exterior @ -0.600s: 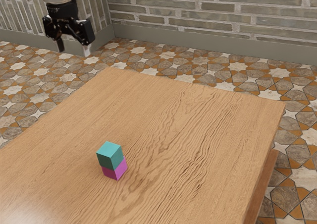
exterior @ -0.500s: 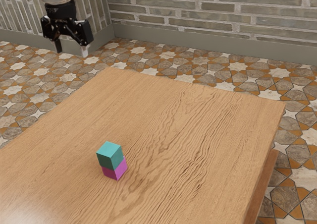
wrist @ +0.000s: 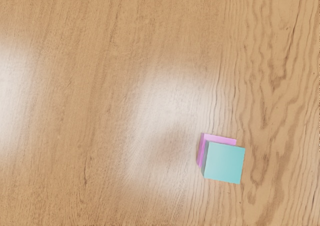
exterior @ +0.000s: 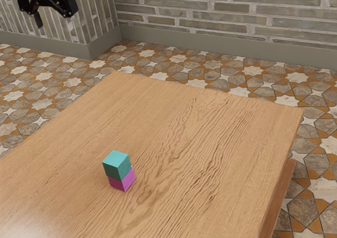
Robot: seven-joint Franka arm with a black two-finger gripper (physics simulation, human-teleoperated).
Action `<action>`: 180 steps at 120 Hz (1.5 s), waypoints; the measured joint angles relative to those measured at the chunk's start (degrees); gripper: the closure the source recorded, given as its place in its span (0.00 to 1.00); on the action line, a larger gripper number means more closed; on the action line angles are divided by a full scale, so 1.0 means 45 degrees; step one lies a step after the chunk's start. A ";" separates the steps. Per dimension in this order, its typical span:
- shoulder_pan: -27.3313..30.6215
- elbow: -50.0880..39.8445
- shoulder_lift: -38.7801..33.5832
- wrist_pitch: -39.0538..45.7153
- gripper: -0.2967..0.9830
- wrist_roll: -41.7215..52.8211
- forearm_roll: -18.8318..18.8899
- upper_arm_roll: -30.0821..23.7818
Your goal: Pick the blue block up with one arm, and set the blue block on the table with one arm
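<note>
In the exterior view, the gripper (exterior: 52,23) hung upper left, released and empty; the blue block (exterior: 117,166) sat lower left, atop the pink block (exterior: 122,181). In the wrist view's lower right, they looked misaligned; too low a grip might catch both.

Seen from above, a blue block (wrist: 224,162) sits on a pink block (wrist: 220,138), whose edges peek out along two adjoining sides. Under them is a brown wooden table (wrist: 100,86) with streaky grain, wavier on one side of the blocks, and hazy white patches of glare.
</note>
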 joint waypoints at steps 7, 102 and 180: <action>-0.0132 -0.0009 0.0109 0.0077 0.23 -0.0009 0.0013 -0.0013; -0.0521 -1.1850 -0.2094 0.8320 0.23 0.0990 -0.0627 -0.1490; 0.0029 -1.4202 -0.1251 1.1609 0.23 0.1989 -0.0714 -0.2324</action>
